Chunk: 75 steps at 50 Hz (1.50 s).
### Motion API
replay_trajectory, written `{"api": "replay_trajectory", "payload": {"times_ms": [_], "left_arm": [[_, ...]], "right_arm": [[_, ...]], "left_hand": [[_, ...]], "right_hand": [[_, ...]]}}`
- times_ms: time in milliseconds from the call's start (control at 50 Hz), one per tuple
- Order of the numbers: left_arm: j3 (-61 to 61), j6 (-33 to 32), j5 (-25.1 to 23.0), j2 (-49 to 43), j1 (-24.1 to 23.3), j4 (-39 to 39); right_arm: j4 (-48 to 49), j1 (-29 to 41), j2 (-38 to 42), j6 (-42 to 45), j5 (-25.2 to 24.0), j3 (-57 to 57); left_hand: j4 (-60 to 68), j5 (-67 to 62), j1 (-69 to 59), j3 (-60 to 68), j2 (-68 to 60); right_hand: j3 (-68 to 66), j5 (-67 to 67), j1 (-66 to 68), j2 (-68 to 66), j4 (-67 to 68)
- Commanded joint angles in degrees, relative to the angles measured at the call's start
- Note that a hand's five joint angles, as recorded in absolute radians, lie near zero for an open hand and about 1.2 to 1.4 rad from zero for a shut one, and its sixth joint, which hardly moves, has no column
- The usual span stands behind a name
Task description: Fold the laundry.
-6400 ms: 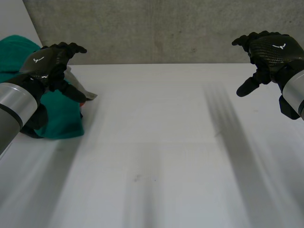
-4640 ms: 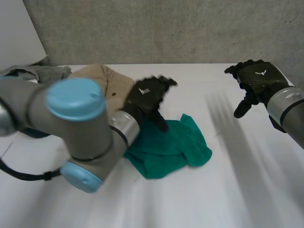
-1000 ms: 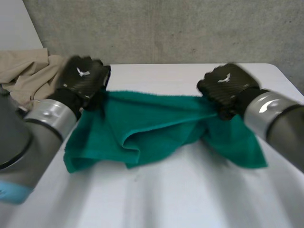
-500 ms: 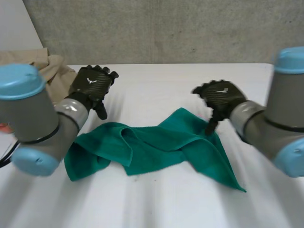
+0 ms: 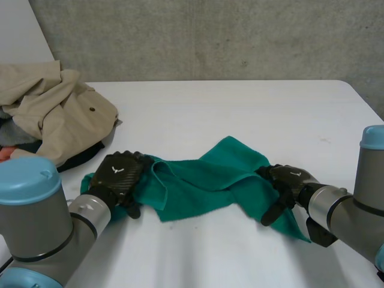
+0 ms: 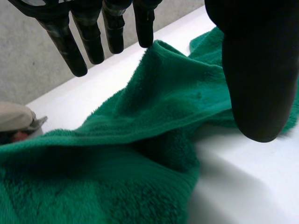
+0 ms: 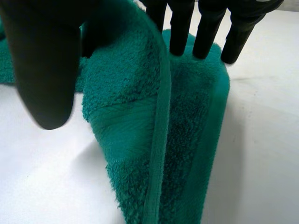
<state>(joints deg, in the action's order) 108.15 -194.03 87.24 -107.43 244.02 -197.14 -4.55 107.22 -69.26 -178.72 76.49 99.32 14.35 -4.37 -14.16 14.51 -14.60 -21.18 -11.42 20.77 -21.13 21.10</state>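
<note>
Green towel (image 5: 204,180) lies crumpled mid-table on white table (image 5: 240,102), betw. both arms. L hand (image 5: 120,175) is just over towel's left end. Wrist view: fingers (image 6: 88,37) straight, thumb (image 6: 252,70) well apart, nothing pinched, so hand's open w/ a towel fold under palm. R hand (image 5: 287,180) on towel's right end: fingers (image 7: 205,28) straight, tips at the cloth, thumb (image 7: 42,60) apart. A raised fold stands betw. them, unclamped, hand open. Beige garment (image 5: 54,114) heaped at table's far left corner.
</note>
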Motion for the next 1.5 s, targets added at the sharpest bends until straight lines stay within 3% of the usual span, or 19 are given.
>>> {"api": "replay_trajectory", "payload": {"times_ms": [20,60,80,100,140,220,280,400,480,640,660,680,700,840,1060,1140,1360,1440,1500], "left_arm": [[-2.8,-4.9,0.0,-6.4,0.2,-5.4],[-4.3,-6.4,-0.1,-8.4,0.6,-5.4],[-5.0,-7.3,-0.1,-9.2,0.7,-5.3],[-6.1,-8.9,-0.2,-10.5,1.2,-5.3],[-6.9,-9.9,-0.1,-11.0,1.6,-5.3],[-7.2,-10.3,-0.1,-8.3,2.3,-5.6],[-6.7,-9.1,0.0,0.5,2.8,-6.2],[-8.2,-0.6,-0.9,12.6,5.1,-5.9],[-9.9,0.5,-2.5,16.9,8.3,-1.0],[-7.8,1.0,-10.9,13.7,13.0,6.2],[-6.9,1.0,-11.6,12.3,12.7,6.2],[-5.6,1.3,-12.4,10.3,11.4,5.7],[-5.1,1.4,-12.4,9.4,10.3,5.7],[-5.9,3.5,-9.8,1.5,-4.8,0.3],[-24.5,11.2,-1.0,-15.4,-18.5,-2.6],[-33.4,11.2,-0.9,-23.5,-22.4,2.4],[-52.0,11.8,-0.1,-38.0,-23.9,11.5],[-55.3,11.5,3.5,-39.9,-23.7,11.2],[-56.5,11.2,8.2,-39.5,-23.4,9.5]], "right_arm": [[3.8,1.2,2.4,0.7,0.7,0.3],[4.7,1.4,2.6,1.2,0.8,0.4],[5.9,1.4,2.9,1.4,1.1,0.4],[6.4,1.5,2.9,1.4,1.3,0.4],[7.5,1.4,2.6,2.0,1.8,0.3],[8.6,0.7,0.9,7.9,4.2,-0.6],[8.3,0.5,-4.6,15.7,6.2,-1.1],[5.4,-2.7,-14.7,31.6,7.3,-4.5],[0.0,-3.6,-21.3,37.5,6.9,-9.1],[-12.0,-3.7,-23.8,39.4,4.1,-13.8],[-12.8,-3.7,-22.2,39.0,3.5,-13.1],[-12.8,-3.6,-20.8,38.9,3.1,-12.7],[-12.6,-3.4,-19.5,38.9,2.9,-12.3],[-9.2,-3.2,-14.2,36.3,3.3,-8.9],[-5.5,-3.7,-16.8,34.5,3.1,-1.4],[-4.2,-3.8,-18.0,34.5,3.1,0.4],[-2.0,-5.4,-19.3,34.5,2.7,4.4],[-1.3,-6.3,-19.6,34.7,2.6,5.8],[-0.8,-7.0,-19.8,34.9,2.6,6.6]], "left_hand": [[19.3,-19.3,-19.5,19.2,-19.1],[27.8,-27.8,-28.0,27.6,-27.5],[33.2,-33.1,-33.3,33.0,-32.9],[51.0,-51.0,-51.2,50.9,-50.8],[65.6,-65.6,-65.8,65.5,-65.4],[65.7,-65.6,-65.8,65.5,-65.4],[65.7,-65.6,-65.8,65.5,-65.4],[65.7,-65.6,-65.8,65.5,-65.4],[65.7,-65.6,-65.8,65.5,-65.4],[65.7,-65.6,-65.8,65.5,-65.4],[58.7,-58.7,-58.9,58.5,-58.4],[25.6,-25.6,-25.8,25.5,-25.4],[17.5,-17.5,-17.7,17.3,-17.2],[14.0,-14.0,-14.2,13.9,-13.8],[10.3,-10.3,-10.5,10.2,-10.1],[10.5,-10.5,-10.7,10.3,-10.3],[11.8,-11.8,-12.0,11.7,-11.6],[27.1,-27.1,-27.3,26.9,-26.9],[56.2,-56.2,-56.4,56.0,-55.9]], "right_hand": [[-28.4,-28.1,28.8,-28.4,28.5],[-38.3,-38.1,38.7,-38.4,38.4],[-53.5,-53.3,53.9,-53.6,53.6],[-58.8,-58.5,59.2,-58.8,58.8],[-58.8,-58.6,59.2,-58.9,58.9],[-58.8,-58.6,59.2,-58.9,58.9],[-58.8,-58.6,59.2,-58.9,58.9],[-58.8,-58.6,59.2,-58.9,58.9],[-58.8,-58.6,59.2,-58.9,58.9],[-58.8,-58.6,59.2,-58.9,58.9],[-58.8,-58.6,59.2,-58.9,58.9],[-58.8,-58.6,59.2,-58.9,58.9],[-58.8,-58.6,59.2,-58.9,58.9],[-58.8,-58.6,59.2,-58.9,58.9],[-58.8,-58.6,59.2,-58.9,58.9],[-58.8,-58.6,59.2,-58.9,58.9],[-58.8,-58.6,59.2,-58.9,58.9],[-58.8,-58.6,59.2,-58.9,58.9],[-58.8,-58.6,59.2,-58.9,58.9]]}}
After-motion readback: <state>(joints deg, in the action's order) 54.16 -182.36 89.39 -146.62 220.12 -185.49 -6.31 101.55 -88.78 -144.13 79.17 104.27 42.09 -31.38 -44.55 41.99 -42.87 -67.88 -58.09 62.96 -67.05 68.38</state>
